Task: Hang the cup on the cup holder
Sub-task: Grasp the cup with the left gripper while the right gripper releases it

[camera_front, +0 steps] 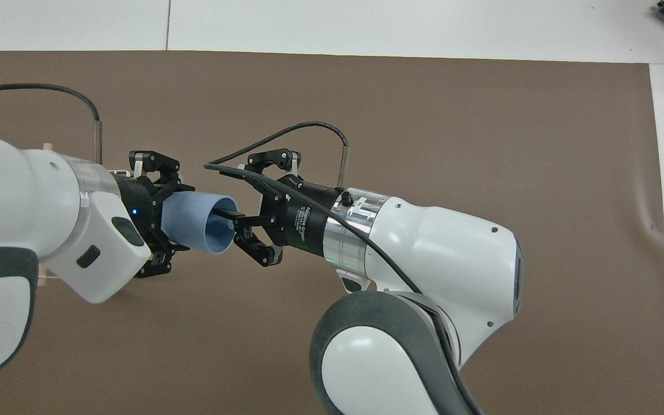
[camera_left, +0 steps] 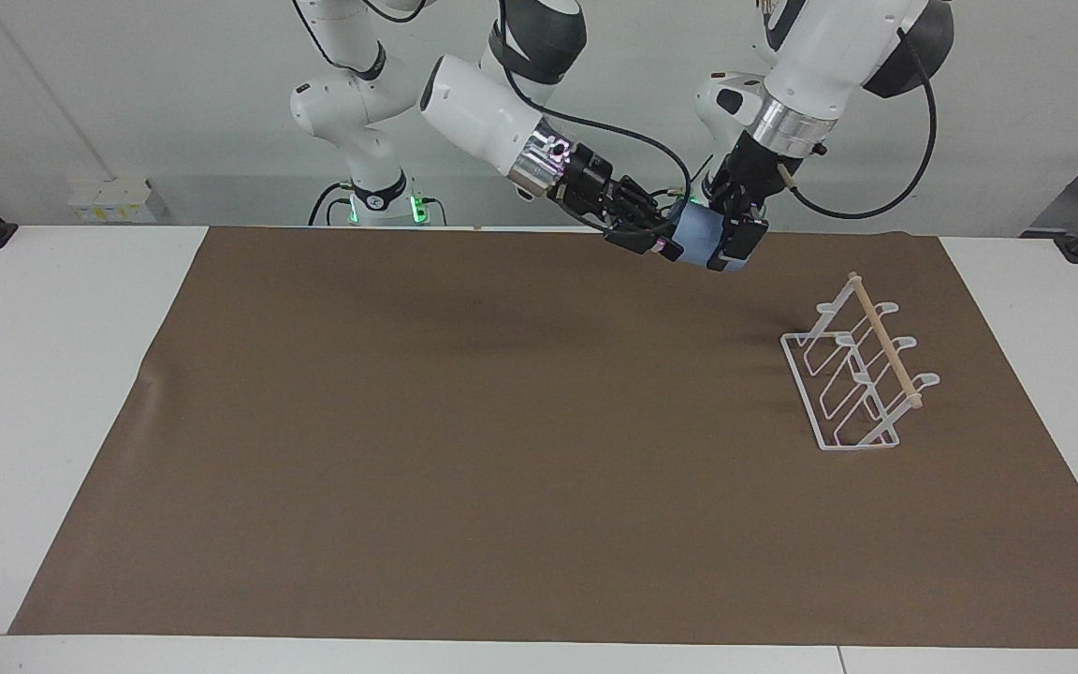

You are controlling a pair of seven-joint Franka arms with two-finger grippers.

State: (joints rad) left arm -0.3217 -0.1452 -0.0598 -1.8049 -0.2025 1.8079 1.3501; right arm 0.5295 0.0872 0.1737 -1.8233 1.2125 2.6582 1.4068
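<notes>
Facing view first: both my arms are up in the air over the edge of the brown paper mat (camera_left: 502, 449) nearest my bases, meeting wrist to wrist. My left gripper (camera_left: 731, 239) hangs steeply down from its silver wrist, fingers clamped on the small light-blue matte tumbler (camera_left: 700, 236), which lies tipped on its side in mid-air, well clear of the mat. My right arm slopes down and across toward the left arm's end of the table, and my right gripper (camera_left: 659, 245) sits at the tumbler's open mouth. The white wire cup holder with the light wooden dowel along its top (camera_left: 862, 370) stands empty on the mat toward the left arm's end, well apart from the cup. Now from overhead: my left gripper (camera_front: 162, 227) points steeply down at the left, pinching the tumbler (camera_front: 193, 222) around its narrower base end. My right gripper (camera_front: 240, 219) points straight at the rim, jaws parted, one finger (camera_front: 225, 214) poking into the cup's mouth, the other spread above the rim and outside it. Here the holder is almost wholly hidden under my left arm.
</notes>
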